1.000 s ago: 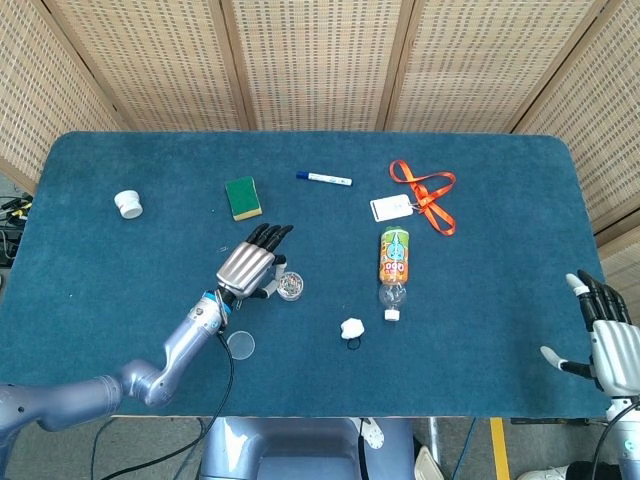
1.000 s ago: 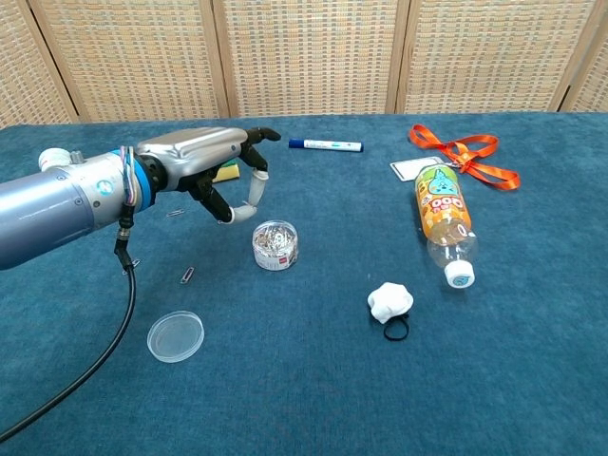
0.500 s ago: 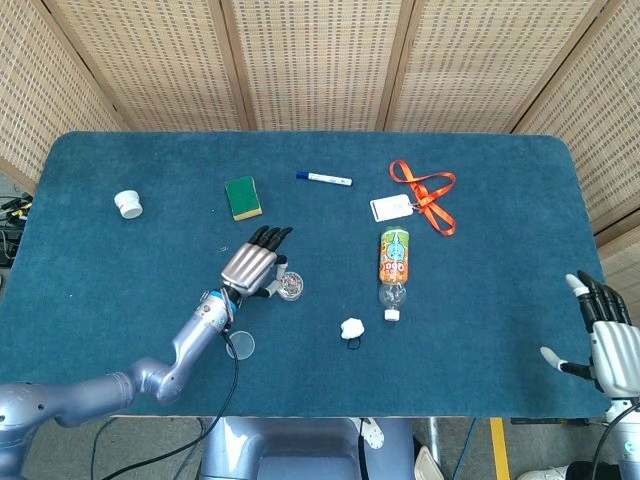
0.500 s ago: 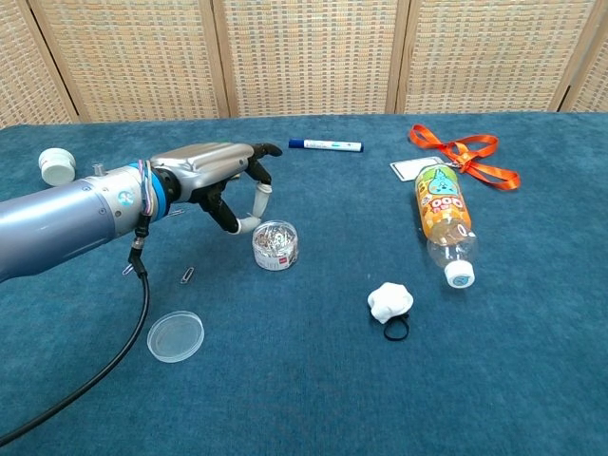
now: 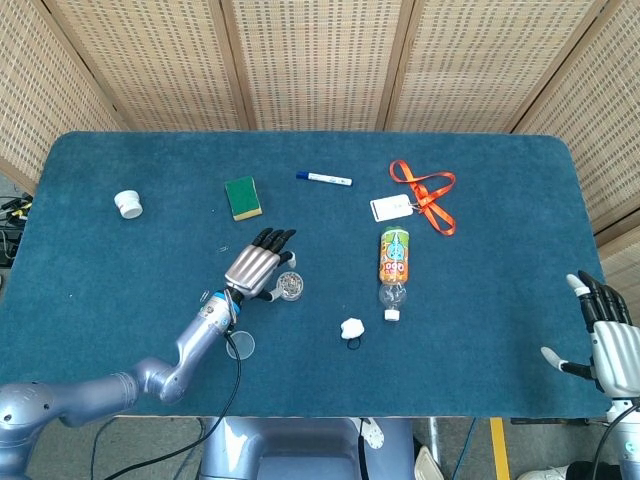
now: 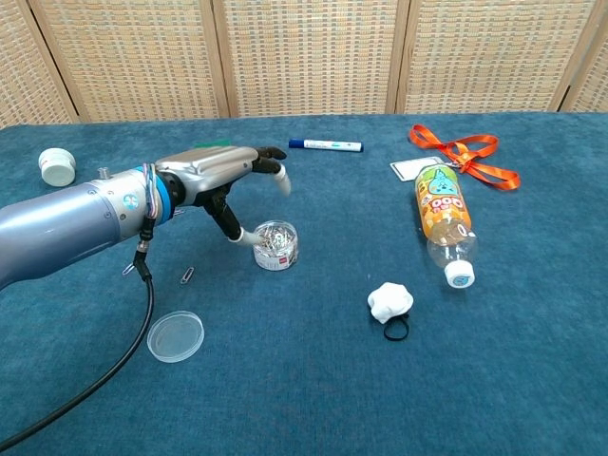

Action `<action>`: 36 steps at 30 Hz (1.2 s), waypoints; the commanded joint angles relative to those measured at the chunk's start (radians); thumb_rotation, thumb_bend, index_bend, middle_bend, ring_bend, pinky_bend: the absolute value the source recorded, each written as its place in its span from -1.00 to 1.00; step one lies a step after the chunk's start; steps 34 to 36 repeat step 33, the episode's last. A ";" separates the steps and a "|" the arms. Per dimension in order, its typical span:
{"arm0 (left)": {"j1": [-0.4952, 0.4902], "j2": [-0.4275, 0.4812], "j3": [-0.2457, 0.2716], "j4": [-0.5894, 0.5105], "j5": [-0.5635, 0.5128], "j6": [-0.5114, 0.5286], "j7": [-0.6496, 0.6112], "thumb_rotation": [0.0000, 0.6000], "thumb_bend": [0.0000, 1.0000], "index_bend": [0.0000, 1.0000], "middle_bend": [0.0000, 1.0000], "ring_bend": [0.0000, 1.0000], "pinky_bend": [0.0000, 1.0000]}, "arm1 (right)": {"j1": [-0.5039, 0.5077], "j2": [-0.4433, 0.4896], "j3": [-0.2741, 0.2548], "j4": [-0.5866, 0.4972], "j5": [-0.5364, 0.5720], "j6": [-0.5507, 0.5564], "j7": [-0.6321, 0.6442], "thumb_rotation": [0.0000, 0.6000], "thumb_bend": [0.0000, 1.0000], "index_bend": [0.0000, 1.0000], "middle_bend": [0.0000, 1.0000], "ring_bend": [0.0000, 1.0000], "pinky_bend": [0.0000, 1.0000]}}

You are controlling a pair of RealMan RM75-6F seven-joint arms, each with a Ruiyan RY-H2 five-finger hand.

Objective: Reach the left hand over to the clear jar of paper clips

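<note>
The clear jar of paper clips (image 5: 291,287) (image 6: 275,245) stands open-topped left of the table's middle, full of silver clips. My left hand (image 5: 258,265) (image 6: 223,171) hovers just left of it and slightly above. The fingers (image 6: 271,154) stretch out past the jar's far side. The thumb (image 6: 245,236) reaches down to the jar's left wall and looks to touch it. Nothing is held. My right hand (image 5: 610,340) hovers at the near right corner with fingers apart and empty, seen only in the head view.
The jar's clear lid (image 5: 240,345) (image 6: 176,335) lies near the front edge. A loose paper clip (image 6: 187,275) lies by the arm. An orange bottle (image 5: 394,262) (image 6: 443,214) lies to the right, and a white wad (image 6: 390,300) in front. A marker (image 5: 324,179), a green sponge (image 5: 243,197), a lanyard (image 5: 425,190) and a white cap (image 5: 128,204) are further back.
My left hand has dropped lower and edged toward the jar. Its thumb has swung down to the jar's left wall and the fingers have straightened forward. The right hand stayed still.
</note>
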 commanded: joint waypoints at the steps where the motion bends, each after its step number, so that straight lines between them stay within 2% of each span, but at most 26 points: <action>1: 0.002 0.008 0.000 -0.007 0.001 0.000 -0.007 1.00 -0.67 -0.62 -1.00 -1.00 -1.00 | -0.001 0.000 0.000 -0.001 -0.001 0.002 -0.002 1.00 -1.00 -1.00 -1.00 -1.00 -1.00; 8: 0.032 0.069 -0.008 -0.072 0.051 0.065 -0.067 1.00 -0.69 -0.64 -1.00 -1.00 -1.00 | -0.002 0.000 -0.001 -0.002 -0.003 0.003 -0.002 1.00 -1.00 -1.00 -1.00 -1.00 -1.00; 12: 0.084 0.163 -0.012 -0.153 0.086 0.151 -0.093 1.00 -0.77 -0.87 -1.00 -1.00 -1.00 | -0.003 0.002 -0.001 -0.002 -0.005 0.006 0.004 1.00 -1.00 -1.00 -1.00 -1.00 -1.00; 14: 0.136 0.249 -0.010 -0.220 0.082 0.209 -0.080 1.00 -0.88 -0.98 -1.00 -1.00 -1.00 | -0.005 0.004 -0.001 -0.003 -0.006 0.008 0.008 1.00 -1.00 -1.00 -1.00 -1.00 -1.00; 16: 0.231 0.374 0.005 -0.327 0.032 0.289 -0.033 1.00 -0.98 -1.00 -1.00 -1.00 -1.00 | -0.008 0.007 -0.002 -0.008 -0.011 0.014 0.011 1.00 -1.00 -1.00 -1.00 -1.00 -1.00; 20: 0.394 0.500 0.043 -0.447 -0.045 0.442 -0.011 1.00 -1.00 -1.00 -1.00 -1.00 -1.00 | -0.012 0.009 -0.006 -0.014 -0.021 0.024 0.001 1.00 -1.00 -1.00 -1.00 -1.00 -1.00; 23: 0.485 0.543 0.079 -0.475 -0.049 0.527 -0.021 1.00 -1.00 -1.00 -1.00 -1.00 -1.00 | -0.016 0.008 -0.010 -0.016 -0.028 0.031 -0.008 1.00 -1.00 -1.00 -1.00 -1.00 -1.00; 29: 0.614 0.638 0.158 -0.515 -0.036 0.580 -0.074 1.00 -1.00 -1.00 -1.00 -1.00 -1.00 | -0.029 0.011 -0.014 -0.025 -0.042 0.056 -0.023 1.00 -1.00 -1.00 -1.00 -1.00 -1.00; 36: 0.651 0.662 0.166 -0.529 0.001 0.622 -0.077 1.00 -0.99 -1.00 -1.00 -1.00 -1.00 | -0.033 0.011 -0.019 -0.031 -0.049 0.061 -0.038 1.00 -1.00 -1.00 -1.00 -1.00 -1.00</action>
